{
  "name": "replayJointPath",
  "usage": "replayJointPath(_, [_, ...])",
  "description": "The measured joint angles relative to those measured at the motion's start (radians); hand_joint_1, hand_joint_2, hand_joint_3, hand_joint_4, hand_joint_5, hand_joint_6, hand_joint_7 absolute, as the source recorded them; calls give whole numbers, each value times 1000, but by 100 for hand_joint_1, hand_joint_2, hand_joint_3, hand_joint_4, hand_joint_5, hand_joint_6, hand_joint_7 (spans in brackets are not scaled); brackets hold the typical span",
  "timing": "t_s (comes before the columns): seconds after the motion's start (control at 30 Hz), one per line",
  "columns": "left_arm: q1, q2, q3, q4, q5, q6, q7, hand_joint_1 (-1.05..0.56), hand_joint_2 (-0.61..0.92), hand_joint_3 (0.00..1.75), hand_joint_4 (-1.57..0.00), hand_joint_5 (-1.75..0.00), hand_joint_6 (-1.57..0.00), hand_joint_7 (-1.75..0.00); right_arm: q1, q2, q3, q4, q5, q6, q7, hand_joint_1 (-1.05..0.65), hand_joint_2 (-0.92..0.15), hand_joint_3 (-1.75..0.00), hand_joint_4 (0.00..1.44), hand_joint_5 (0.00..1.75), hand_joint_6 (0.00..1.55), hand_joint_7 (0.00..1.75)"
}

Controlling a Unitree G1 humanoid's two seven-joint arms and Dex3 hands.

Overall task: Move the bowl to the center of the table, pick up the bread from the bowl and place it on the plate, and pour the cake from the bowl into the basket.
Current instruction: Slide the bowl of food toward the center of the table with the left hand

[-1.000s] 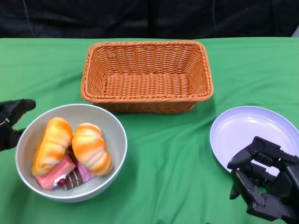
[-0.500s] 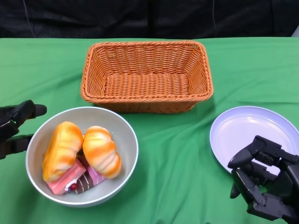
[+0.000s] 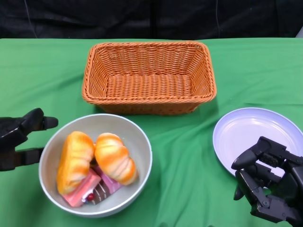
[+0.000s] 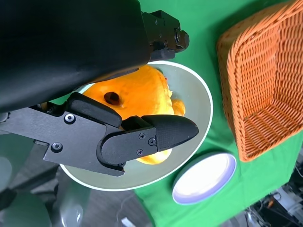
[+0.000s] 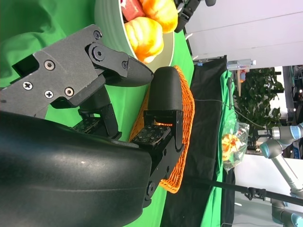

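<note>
Since a second ago the bowl [image 3: 95, 164] slides rightward toward mid-table, pushed by the left hand [image 3: 21, 138], whose spread fingers rest against its rim and hold nothing. Bread [image 3: 115, 158] and cake [image 3: 81, 188] remain inside. Right hand [image 3: 270, 184] waits empty by the plate [image 3: 251, 130], fingers together.

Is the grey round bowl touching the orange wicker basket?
Apart. The head view shows a strip of green cloth between the grey round bowl's far rim and the orange wicker basket's near wall.
</note>
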Motion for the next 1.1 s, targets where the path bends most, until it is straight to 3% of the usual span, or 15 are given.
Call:
replayJointPath(0.6, [31,-47,39,-114,-130,139,17,-72,92,64,0,0,0,0,0,0,6,0,-11,-10,0,-23,-64,-86,68,166,65,141])
replayJointPath(1.1, [32,-110,37,-134,-142,111,103,-72,92,58,0,0,0,0,0,0,22,0,-27,-22,-5,-24,-63,-87,69,166,67,140])
